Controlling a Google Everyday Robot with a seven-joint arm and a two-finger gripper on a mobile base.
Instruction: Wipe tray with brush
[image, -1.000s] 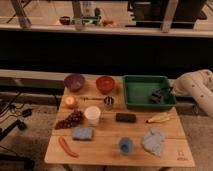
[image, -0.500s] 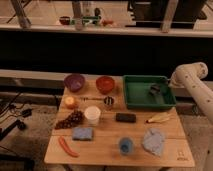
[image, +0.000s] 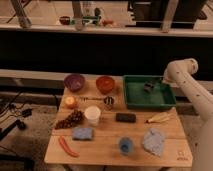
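The green tray (image: 138, 102) stands at the table's back right corner. Inside it, near the far wall, is the small dark brush (image: 149, 86). My gripper (image: 154, 84) reaches over the tray from the right, at the end of the white arm (image: 181, 71), and is shut on the brush. The brush head rests low against the tray floor, right of the tray's middle. The fingers themselves blend into the dark brush.
Left of the tray on the wooden table stand a red bowl (image: 105, 84) and a purple bowl (image: 74, 82). In front lie a black block (image: 125, 117), banana (image: 159, 118), white cup (image: 92, 115), grey cloth (image: 153, 141), blue cup (image: 125, 145), blue sponge (image: 83, 133), grapes (image: 70, 120).
The arm has swung back, and the gripper has dragged the brush from the tray's right front part toward its far wall and slightly left.
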